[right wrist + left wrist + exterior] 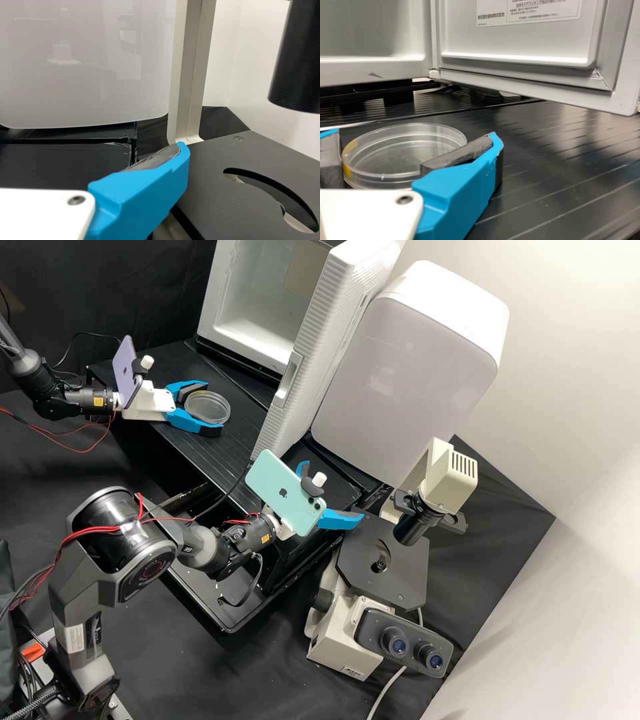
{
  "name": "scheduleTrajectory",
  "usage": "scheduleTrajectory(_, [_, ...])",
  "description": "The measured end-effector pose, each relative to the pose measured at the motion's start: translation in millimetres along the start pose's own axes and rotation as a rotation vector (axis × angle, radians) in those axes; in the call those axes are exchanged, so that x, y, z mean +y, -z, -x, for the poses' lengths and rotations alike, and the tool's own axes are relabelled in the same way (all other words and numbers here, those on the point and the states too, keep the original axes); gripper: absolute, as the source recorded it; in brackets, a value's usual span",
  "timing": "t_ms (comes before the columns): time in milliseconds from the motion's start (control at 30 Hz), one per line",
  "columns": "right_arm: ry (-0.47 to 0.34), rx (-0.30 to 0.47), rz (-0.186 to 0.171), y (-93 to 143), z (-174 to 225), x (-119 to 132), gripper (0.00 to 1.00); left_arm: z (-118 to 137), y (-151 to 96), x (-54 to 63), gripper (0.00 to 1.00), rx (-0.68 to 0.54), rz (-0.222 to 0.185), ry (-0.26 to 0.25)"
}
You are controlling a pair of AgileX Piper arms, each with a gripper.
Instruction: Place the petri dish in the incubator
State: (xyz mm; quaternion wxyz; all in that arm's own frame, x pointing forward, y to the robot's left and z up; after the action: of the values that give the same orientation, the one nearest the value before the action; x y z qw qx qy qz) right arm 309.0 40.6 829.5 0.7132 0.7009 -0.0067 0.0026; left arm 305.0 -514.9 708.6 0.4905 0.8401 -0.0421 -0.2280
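The left arm (63, 397) runs level with a straight wrist, and the left tool (209, 408) points forward with both blue fingers (465, 185) spread wide apart, while the right arm (200, 550), nearer the camera, bends at its elbow and carries the right tool (348, 517) level, pointing the same way.

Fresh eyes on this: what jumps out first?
The white incubator stands open at the back, its door swung wide. On the black ribbed platform before it, the left hand sits around a clear round plastic petri dish. A white-and-black microscope stands at the near right.
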Motion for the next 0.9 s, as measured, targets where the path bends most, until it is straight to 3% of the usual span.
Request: scheduleTrajectory(900, [0.000, 0.000, 0.000, 0.0, 0.0, 0.0, 1.00, 3.4, -1.3, 2.7, 0.00, -0.003, -0.002, -0.006])
